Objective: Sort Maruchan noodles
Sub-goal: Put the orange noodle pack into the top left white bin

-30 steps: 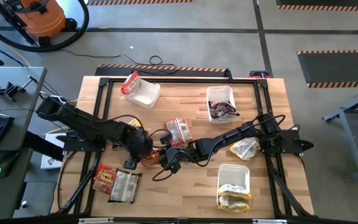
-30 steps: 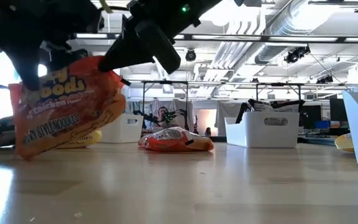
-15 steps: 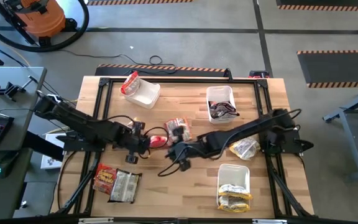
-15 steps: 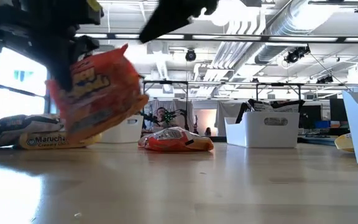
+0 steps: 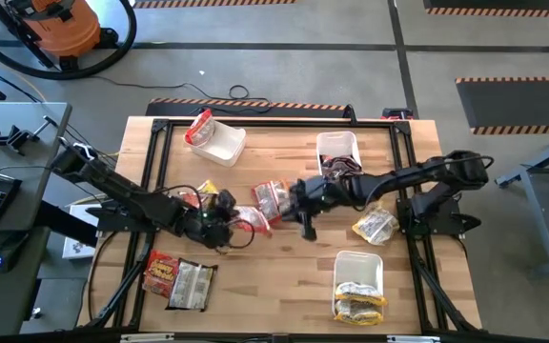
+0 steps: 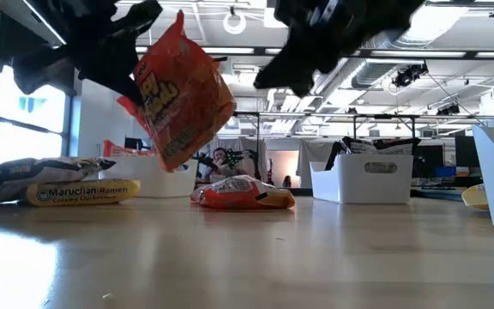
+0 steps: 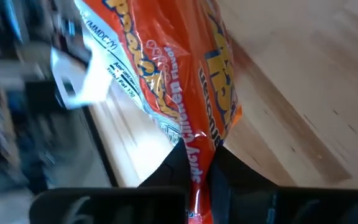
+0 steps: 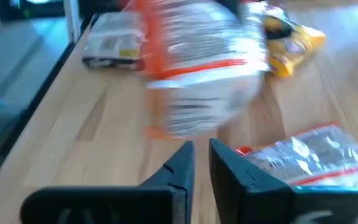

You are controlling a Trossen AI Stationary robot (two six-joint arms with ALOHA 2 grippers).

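Orange crinkly plastic fills my left wrist view: a red-orange noodle packet [image 7: 185, 93] pinched by its sealed edge between my left gripper [image 7: 199, 186] fingers, clamped tight on it. In the high view that packet [image 5: 252, 220] sits just left of the frame's centre, at the tip of my left arm, and in the low view it hangs clear above the wooden table [image 6: 316, 257], tilted, in the upper left of the frame. My right gripper [image 8: 201, 163] is empty, its fingers only a narrow slit apart, with nothing between them; it shows near the centre of the high view, just right of a packet lying flat on the wood [image 5: 273, 198].

I judge this the carry step: packet lifted, not yet delivered. The white bin with a red packet [image 5: 219, 141] sits in the upper left of the high view. Next I need to swing the left arm toward the front middle of the table, keeping the grip firm since I hold only a thin edge, then open there.
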